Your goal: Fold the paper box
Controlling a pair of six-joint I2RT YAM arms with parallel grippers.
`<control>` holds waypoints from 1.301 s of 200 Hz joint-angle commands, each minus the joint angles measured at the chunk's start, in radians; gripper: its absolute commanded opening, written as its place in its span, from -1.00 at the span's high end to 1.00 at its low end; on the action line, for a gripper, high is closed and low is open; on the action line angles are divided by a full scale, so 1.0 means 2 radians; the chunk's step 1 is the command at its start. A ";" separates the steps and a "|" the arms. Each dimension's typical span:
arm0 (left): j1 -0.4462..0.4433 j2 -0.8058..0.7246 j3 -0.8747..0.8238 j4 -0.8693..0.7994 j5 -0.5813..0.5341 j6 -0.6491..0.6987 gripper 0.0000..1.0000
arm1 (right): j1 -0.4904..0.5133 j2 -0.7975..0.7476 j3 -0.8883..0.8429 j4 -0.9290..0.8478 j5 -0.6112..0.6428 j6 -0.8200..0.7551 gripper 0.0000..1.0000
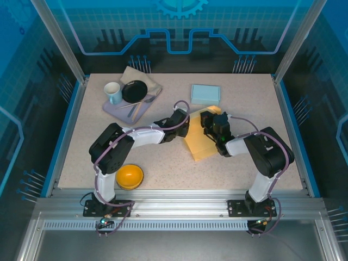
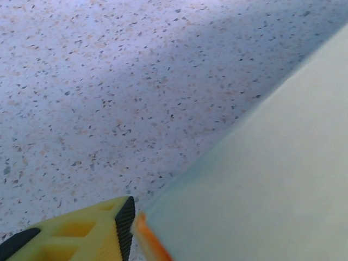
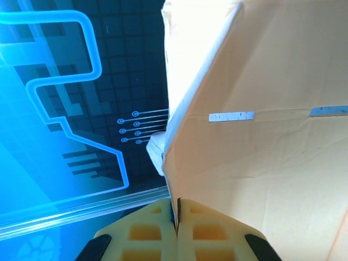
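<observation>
pinching the box point(image 3: 261, 163) edge, the right gripper point(image 3: 176, 211) is clamped on it; left gripper point(image 1: 186, 124) sits beside it, spread unclear.

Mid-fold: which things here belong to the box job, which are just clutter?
Job: paper box, right tool shut on its edge, left tool alongside.
Clutter: orange bowl, tray, mug, black plate, cutlery, pale blue box.

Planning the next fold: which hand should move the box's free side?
Left, probably. The right hand is shut on the paper box, anchoring it; the left hand sits at its other edge, near the table.
</observation>
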State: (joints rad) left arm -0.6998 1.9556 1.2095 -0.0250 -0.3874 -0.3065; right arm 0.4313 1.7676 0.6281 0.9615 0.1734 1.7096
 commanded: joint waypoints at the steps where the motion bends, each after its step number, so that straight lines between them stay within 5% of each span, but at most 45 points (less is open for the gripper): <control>1: -0.004 0.011 0.010 -0.038 -0.059 -0.012 0.13 | -0.007 -0.003 -0.011 -0.014 0.000 -0.001 1.00; 67: -0.007 0.030 0.016 -0.120 -0.169 -0.051 0.48 | -0.019 -0.045 -0.021 -0.060 0.015 -0.038 1.00; 151: 0.009 0.055 0.035 -0.171 -0.183 -0.092 0.86 | -0.019 -0.096 -0.007 -0.164 0.035 -0.097 1.00; 166: 0.007 0.053 0.030 -0.157 -0.183 -0.080 0.92 | -0.020 -0.099 0.002 -0.184 0.029 -0.104 0.73; 204: 0.005 0.047 0.018 -0.128 -0.183 -0.061 1.00 | -0.022 -0.120 0.016 -0.218 0.017 -0.122 0.42; 234: 0.004 0.045 0.007 -0.099 -0.176 -0.033 1.00 | -0.027 -0.157 0.048 -0.306 -0.016 -0.166 0.31; 260: 0.004 0.033 -0.026 -0.033 -0.132 0.019 1.00 | -0.030 -0.172 0.154 -0.504 -0.057 -0.282 0.34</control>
State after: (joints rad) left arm -0.7002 2.0212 1.2480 -0.0975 -0.6991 -0.4252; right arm 0.3866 1.4685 0.7521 0.3050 0.1299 1.3804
